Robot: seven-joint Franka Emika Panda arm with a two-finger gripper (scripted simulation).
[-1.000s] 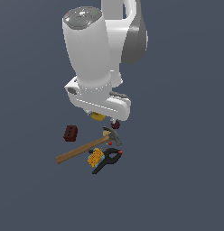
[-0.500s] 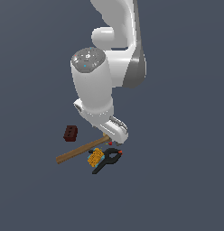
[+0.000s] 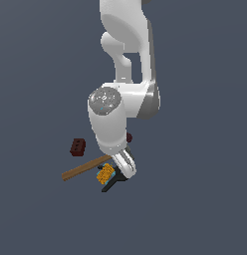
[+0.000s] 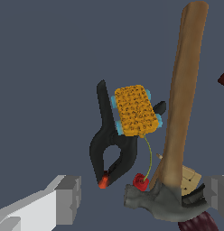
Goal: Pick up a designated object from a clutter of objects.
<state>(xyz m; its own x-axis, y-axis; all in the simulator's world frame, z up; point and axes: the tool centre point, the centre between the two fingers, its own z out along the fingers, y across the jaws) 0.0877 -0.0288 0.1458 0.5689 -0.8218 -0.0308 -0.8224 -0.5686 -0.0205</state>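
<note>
1. Hanging low over the clutter, the Panda arm (image 3: 113,124) covers most of the pile in the exterior view, and the gripper (image 4: 141,198) is partly hidden there behind the wrist.
2. The wrist view shows the two fingers (image 4: 68,198) set wide apart, one at each side of the frame, with nothing between their pads but the objects lying below.
3. The black spring clamp (image 4: 111,146) lies flat between the fingers, its red-orange tip (image 4: 103,182) pointing toward the camera and its two handles spreading away.
4. An orange gridded block (image 4: 135,110) with teal edges lies across the clamp's handles.
5. The wooden-handled hammer (image 4: 179,103) lies just beside the clamp, its grey head (image 4: 163,203) near the clamp's jaw end.
6. A small red berry (image 4: 141,182) sits between the clamp's tip and the hammer head, touching the head.
7. In the exterior view, a dark red brick (image 3: 77,146) rests apart at about ten o'clock from the block (image 3: 105,174), beyond the hammer handle (image 3: 85,168).
</note>
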